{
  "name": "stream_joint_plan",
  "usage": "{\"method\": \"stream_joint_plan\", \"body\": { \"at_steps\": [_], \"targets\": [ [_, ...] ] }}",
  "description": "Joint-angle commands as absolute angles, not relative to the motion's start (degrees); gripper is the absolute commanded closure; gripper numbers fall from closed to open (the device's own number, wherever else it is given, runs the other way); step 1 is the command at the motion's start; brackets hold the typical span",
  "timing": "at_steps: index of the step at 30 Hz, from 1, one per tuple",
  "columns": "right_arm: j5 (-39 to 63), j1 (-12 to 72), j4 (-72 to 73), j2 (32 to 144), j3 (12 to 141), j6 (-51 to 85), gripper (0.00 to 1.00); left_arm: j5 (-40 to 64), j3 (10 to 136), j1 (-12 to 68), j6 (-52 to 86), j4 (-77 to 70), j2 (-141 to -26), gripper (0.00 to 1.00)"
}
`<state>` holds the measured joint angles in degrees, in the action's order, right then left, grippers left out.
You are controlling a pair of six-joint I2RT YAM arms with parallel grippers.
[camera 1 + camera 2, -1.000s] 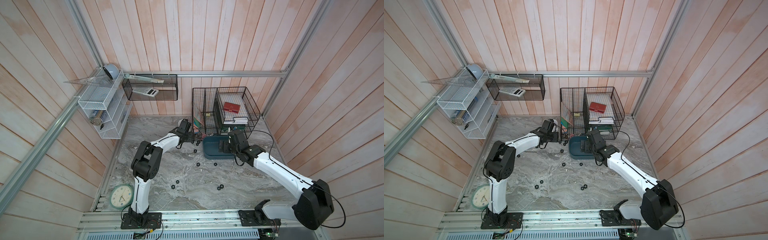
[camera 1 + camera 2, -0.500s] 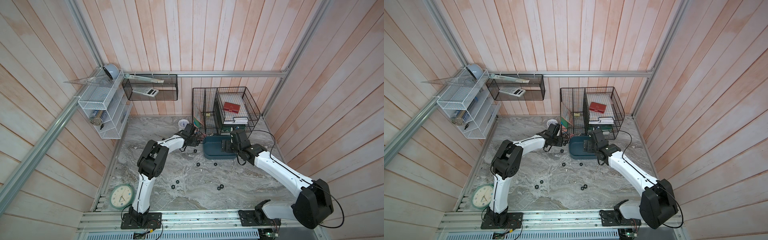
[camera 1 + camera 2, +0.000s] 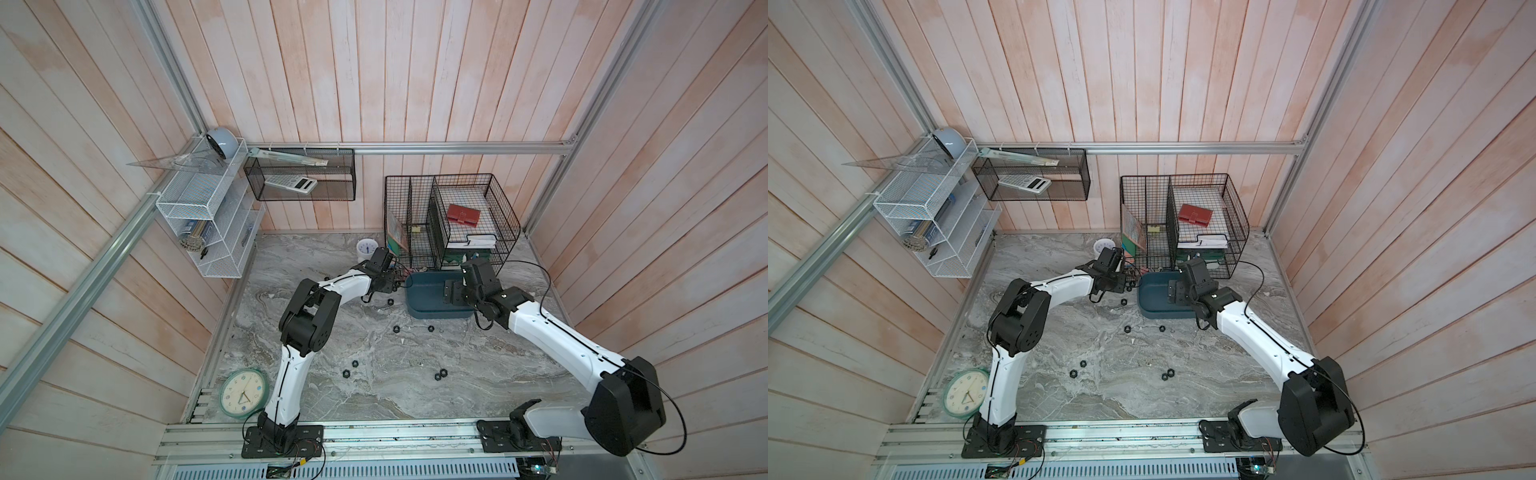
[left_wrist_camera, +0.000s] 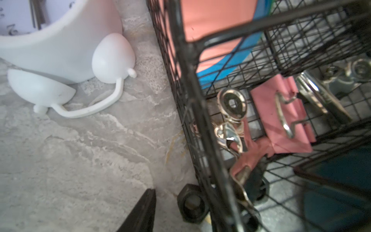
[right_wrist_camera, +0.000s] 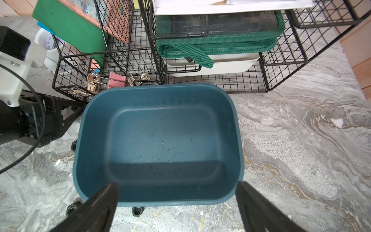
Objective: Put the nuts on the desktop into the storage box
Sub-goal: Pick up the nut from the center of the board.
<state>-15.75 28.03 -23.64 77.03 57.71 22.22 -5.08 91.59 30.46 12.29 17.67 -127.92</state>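
Note:
Several small black nuts lie scattered on the grey marble desktop: one in front of the storage box, a pair nearer the front, and another beside the left arm. The teal storage box stands before the wire baskets with nothing in it. My left gripper is low at the basket's corner, left of the box. One finger shows, a gap away from a nut that rests against the wire. My right gripper hangs wide open over the box's near rim, holding nothing.
Black wire baskets with books and binder clips stand right behind the box. A small white clock stands left of them. A round green clock lies at the front left. A white mesh rack hangs on the left wall.
My left gripper has moved right, off the white clock and toward the basket corner and box, and its jaws have narrowed. The right arm has stayed over the box.

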Motion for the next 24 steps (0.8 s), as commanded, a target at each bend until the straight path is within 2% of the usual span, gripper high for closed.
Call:
{"method": "stream_joint_plan", "body": {
  "at_steps": [1, 4, 10, 18, 24],
  "targets": [
    [-14.8, 27.8, -24.3, 77.9, 59.3, 21.8, 0.02, -6.8, 90.8, 30.7, 11.0, 19.4, -128.3, 0.62],
    [-14.7, 27.8, -24.4, 78.0, 59.3, 21.9, 0.02, -6.4, 91.1, 30.7, 10.8, 19.5, -128.2, 0.75],
    [-14.1, 27.8, -24.1, 78.0, 59.2, 22.2, 0.02, -6.4, 88.7, 30.7, 11.4, 19.3, -125.5, 0.76],
    [-11.3, 27.8, -22.3, 79.3, 58.6, 23.4, 0.02, -6.7, 80.7, 30.6, 12.1, 17.7, -114.5, 0.79],
    [-8.7, 27.8, -21.2, 79.8, 58.1, 23.8, 0.02, -5.0, 79.2, 31.5, 13.4, 19.5, -108.2, 0.79]
  ]
}}
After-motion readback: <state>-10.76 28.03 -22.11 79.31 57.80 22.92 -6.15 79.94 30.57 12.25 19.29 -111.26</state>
